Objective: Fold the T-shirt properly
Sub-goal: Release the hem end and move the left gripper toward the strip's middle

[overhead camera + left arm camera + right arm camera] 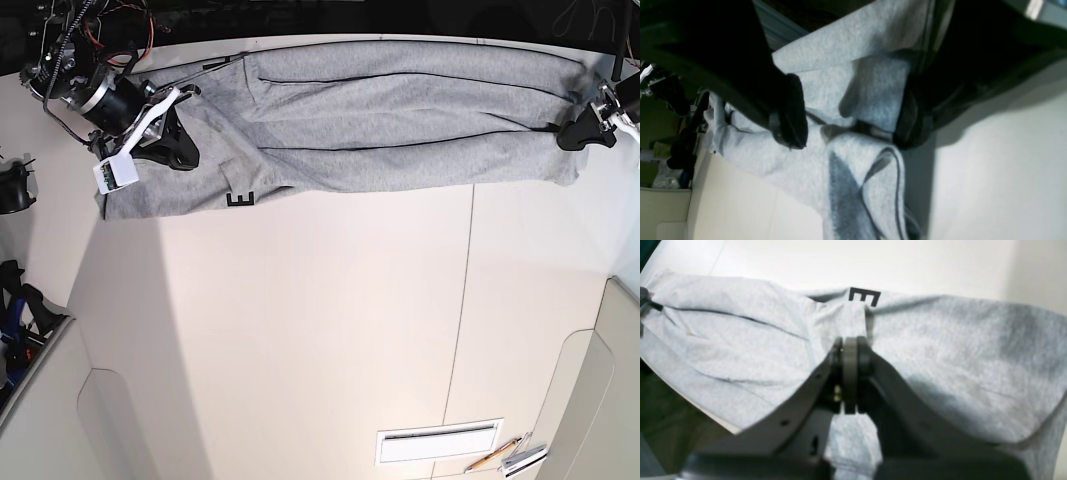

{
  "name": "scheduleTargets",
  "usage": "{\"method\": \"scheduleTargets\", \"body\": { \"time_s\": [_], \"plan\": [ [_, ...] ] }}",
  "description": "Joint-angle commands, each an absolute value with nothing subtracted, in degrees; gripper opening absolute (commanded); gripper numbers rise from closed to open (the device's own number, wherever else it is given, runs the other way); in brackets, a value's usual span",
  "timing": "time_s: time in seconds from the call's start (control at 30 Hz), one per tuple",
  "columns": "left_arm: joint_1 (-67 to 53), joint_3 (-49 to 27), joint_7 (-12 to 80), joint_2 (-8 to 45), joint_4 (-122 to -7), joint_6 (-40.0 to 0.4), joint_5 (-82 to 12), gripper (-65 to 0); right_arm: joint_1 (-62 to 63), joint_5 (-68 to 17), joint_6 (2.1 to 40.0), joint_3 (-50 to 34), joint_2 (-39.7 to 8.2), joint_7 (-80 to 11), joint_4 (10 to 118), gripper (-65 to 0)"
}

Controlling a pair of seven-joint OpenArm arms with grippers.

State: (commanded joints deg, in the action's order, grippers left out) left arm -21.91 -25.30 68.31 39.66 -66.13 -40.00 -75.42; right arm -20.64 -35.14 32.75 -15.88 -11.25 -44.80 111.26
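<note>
The heather-grey T-shirt (380, 130) lies stretched in a long band along the table's far edge, with a black letter E (240, 199) at its near hem. My right gripper (185, 150) is at the shirt's left end. In the right wrist view it (850, 343) is shut on nothing, over the grey cloth just below the E (864, 296). My left gripper (580, 130) is at the shirt's right end. In the left wrist view its dark fingers (790, 113) stand apart, with a bunched fold of the T-shirt (867, 90) lying between them (850, 130).
The white table (320, 330) has a seam running front to back right of centre. A slotted white plate (437, 442) and some pencils (510, 458) sit at the near right edge. Dark equipment (12, 190) stands off the table's left side.
</note>
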Motion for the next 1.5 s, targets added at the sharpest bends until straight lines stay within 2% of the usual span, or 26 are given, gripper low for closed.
{"method": "scheduleTargets", "body": {
  "time_s": [0.07, 0.1, 0.2, 0.43, 0.57, 0.73, 0.87, 0.97, 1.2, 1.37, 1.5],
  "plan": [
    [-21.9, -25.3, 68.3, 39.7, -67.3, -40.0, -75.1, -52.0, -20.6, -35.2, 32.8, -15.9, -11.2, -44.8, 111.3, -65.0],
    [-21.9, -25.3, 68.3, 39.7, -68.3, -40.0, -75.1, -58.1, -20.6, -35.2, 32.8, -15.9, -11.2, -44.8, 111.3, -65.0],
    [-21.9, -25.3, 67.9, 39.7, -72.6, -40.0, -72.4, -63.9, -20.6, -35.2, 32.8, -15.9, -11.2, -44.8, 111.3, -65.0],
    [-21.9, -27.0, 65.8, 39.7, -81.0, -40.0, -64.5, -65.0, -20.6, -35.2, 32.8, -15.9, -11.3, -44.8, 111.3, -65.0],
    [-21.9, -34.4, 65.8, 40.2, -82.2, -40.0, -63.3, -65.0, -20.5, -37.9, 32.8, -16.3, -11.3, -44.8, 111.5, -65.0],
    [-21.9, -42.5, 66.0, 43.7, -82.2, -40.0, -63.4, -65.0, -19.7, -38.6, 32.8, -16.6, -11.3, -44.8, 111.5, -65.0],
    [-21.9, -42.5, 66.7, 44.7, -82.6, -40.0, -64.0, -65.0, -18.5, -39.4, 32.8, -16.6, -11.3, -44.8, 111.5, -65.0],
    [-22.0, -42.0, 70.2, 44.2, -85.2, -40.0, -68.0, -65.0, -18.4, -39.4, 32.8, -16.6, -11.2, -44.8, 111.5, -65.0],
    [-23.9, -41.2, 72.4, 37.2, -103.0, -40.0, -70.9, -65.0, -18.4, -38.5, 32.8, -16.6, -11.2, -44.8, 111.5, -65.0],
    [-24.3, -34.7, 72.2, 34.7, -111.8, -40.0, -70.0, -65.0, -18.4, -38.1, 32.8, -16.6, -11.2, -44.8, 111.5, -65.0],
    [-23.3, -27.0, 70.5, 33.1, -113.3, -40.0, -66.1, -65.0, -18.4, -37.6, 32.8, -16.6, -11.3, -44.8, 111.5, -65.0]
  ]
}}
